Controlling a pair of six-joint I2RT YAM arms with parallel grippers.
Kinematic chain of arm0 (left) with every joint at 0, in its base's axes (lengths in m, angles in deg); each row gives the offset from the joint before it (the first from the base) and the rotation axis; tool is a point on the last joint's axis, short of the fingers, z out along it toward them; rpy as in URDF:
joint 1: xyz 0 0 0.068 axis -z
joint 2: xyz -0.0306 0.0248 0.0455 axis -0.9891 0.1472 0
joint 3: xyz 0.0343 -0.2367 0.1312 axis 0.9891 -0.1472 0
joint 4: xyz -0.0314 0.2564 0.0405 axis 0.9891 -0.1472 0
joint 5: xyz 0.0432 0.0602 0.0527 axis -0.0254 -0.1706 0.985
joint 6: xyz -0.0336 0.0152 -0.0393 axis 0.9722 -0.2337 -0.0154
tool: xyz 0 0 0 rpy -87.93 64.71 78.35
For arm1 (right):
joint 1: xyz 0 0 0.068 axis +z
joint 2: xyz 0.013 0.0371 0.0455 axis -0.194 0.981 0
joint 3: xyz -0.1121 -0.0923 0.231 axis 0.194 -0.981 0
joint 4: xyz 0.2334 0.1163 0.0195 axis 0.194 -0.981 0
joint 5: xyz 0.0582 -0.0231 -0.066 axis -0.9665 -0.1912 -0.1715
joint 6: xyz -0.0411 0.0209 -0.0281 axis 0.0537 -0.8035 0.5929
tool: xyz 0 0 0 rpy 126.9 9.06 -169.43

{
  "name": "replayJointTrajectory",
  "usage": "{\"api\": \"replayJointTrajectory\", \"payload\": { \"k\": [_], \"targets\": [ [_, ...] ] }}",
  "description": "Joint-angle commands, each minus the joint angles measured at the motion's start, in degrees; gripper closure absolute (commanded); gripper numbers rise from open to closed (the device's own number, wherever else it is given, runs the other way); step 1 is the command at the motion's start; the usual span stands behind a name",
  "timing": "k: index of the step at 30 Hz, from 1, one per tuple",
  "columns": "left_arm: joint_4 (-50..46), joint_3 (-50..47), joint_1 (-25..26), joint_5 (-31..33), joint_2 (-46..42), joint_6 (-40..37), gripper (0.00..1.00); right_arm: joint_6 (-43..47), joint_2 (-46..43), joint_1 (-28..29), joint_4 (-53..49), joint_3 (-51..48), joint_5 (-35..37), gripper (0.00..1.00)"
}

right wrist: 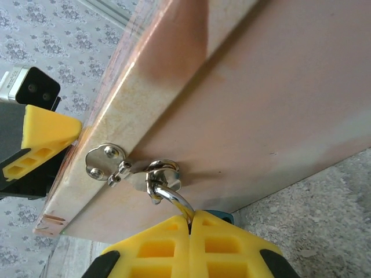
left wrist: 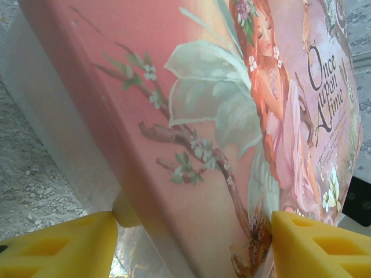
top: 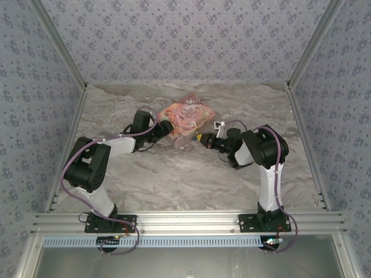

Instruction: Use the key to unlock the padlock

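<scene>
Padlock (right wrist: 174,200), tiny, blue-bodied, thin metal shackle: hung on the hasp (right wrist: 107,162) of the pink illustrated tin box (left wrist: 191,145), far middle of tabletop (top: 174,179). Right tool (right wrist: 190,223) clenched on it; left tool (left wrist: 194,249) grasping the tin. Risk: a tug may wrench the tin loose.

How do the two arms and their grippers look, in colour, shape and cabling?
The left arm and right arm have white links, black joints and black base plates. A lilac cable loops along each. The left gripper and right gripper carry chunky yellow fingers with rectangular recessed pockets, mounted on black bodies.
</scene>
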Motion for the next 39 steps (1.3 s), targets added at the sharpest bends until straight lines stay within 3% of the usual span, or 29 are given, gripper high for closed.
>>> {"api": "replayJointTrajectory", "payload": {
  "k": [1,13,26,32,39],
  "targets": [
    [-7.62,-2.10,-0.03,1.16,0.65,-1.10,0.32,-3.70,0.24,-0.32,4.08,0.53,2.19,1.00],
    [-5.53,-5.72,0.17,1.38,0.03,-0.56,0.32,-14.36,-2.22,-0.40,5.54,1.61,10.02,1.00],
    [-4.03,-8.36,0.17,1.43,0.03,-0.29,0.31,-19.59,-1.78,-0.91,5.32,4.23,11.84,1.00],
    [-3.99,-9.10,-0.41,1.67,-0.88,-0.19,0.30,-18.37,-2.99,-1.45,3.88,2.62,13.89,1.00],
    [-7.15,-6.80,-3.51,1.49,-2.50,-2.21,0.27,-10.26,-11.73,-2.17,-4.84,-3.54,15.03,1.00]
  ]
}}
